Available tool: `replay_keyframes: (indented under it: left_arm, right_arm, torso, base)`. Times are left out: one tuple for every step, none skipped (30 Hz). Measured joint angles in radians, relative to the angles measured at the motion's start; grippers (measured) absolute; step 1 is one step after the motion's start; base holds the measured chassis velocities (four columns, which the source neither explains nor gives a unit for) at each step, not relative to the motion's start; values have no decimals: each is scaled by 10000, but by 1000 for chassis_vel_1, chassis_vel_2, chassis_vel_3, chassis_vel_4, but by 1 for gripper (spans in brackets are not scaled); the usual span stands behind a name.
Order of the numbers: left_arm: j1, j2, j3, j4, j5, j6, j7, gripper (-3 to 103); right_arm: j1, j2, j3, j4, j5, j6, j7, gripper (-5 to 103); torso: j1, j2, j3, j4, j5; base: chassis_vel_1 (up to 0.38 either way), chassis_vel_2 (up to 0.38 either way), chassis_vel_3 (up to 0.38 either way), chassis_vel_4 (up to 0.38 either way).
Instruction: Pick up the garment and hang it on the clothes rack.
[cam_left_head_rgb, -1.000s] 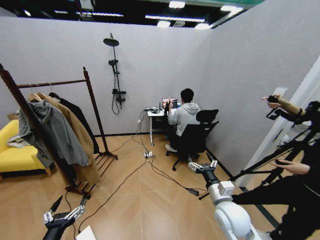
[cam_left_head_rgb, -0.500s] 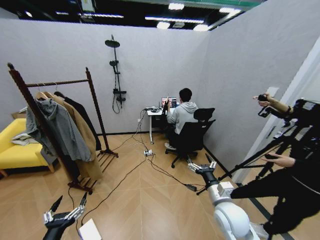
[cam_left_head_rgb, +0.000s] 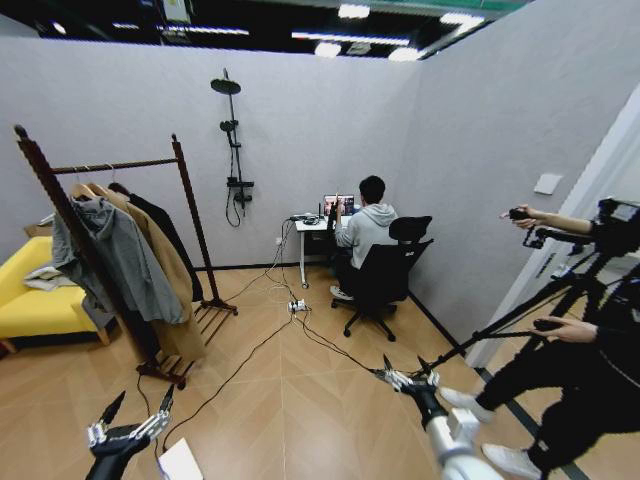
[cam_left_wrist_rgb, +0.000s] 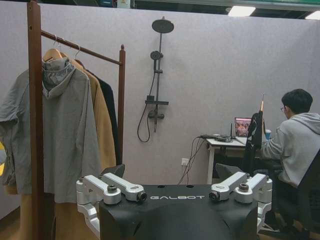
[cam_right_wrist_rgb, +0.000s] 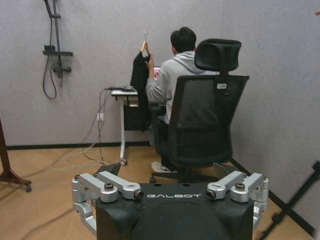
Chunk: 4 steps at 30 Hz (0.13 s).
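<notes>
Head view, from the left: the left gripper (cam_left_head_rgb: 131, 418) hangs low over the wood floor (cam_left_head_rgb: 290, 410), fingers spread wide and holding nothing. Behind it stands the rack (cam_left_head_rgb: 115, 166), bearing a grey hoodie (cam_left_head_rgb: 112, 262), a tan coat (cam_left_head_rgb: 160, 268) and a dark coat mostly hidden behind them. At the desk (cam_left_head_rgb: 309, 227) against the back wall, a seated person in a black chair (cam_left_head_rgb: 385, 272) holds up the garment (cam_right_wrist_rgb: 138, 75) on a hanger; the right wrist view shows it hanging black beside the desk edge, its lower part merging with the shadow beneath. Farther right, the right gripper (cam_left_head_rgb: 404, 376) reaches low towards the chair, fingers splayed and empty. Its arm is cut off by the frame's bottom edge.
</notes>
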Motion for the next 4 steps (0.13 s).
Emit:
replay_keyframes:
  left_arm:
    - [0,0,0,0,0,0,0,100]
    - [1,0,0,0,0,0,0,100]
    - [1,0,0,0,0,0,0,100]
    - [0,0,0,0,1,0,0,100]
  right_arm:
    - [-84,9,48,-216,-79,342,-8,100]
    - [-164,9,114,-504,-226,927,-19,100]
    - [-164,9,114,-504,-226,927,-19,100]
    - [-170,-19,127,-662,-287,1247,-20,100]
  torso:
    - [0,0,0,0,1]
    - [0,0,0,0,1]
    - [0,0,0,0,1]
    - [-1,1,-1,2,0]
  base:
    - [0,0,0,0]
    - [0,0,0,0]
    - [0,0,0,0]
    - [0,0,0,0]
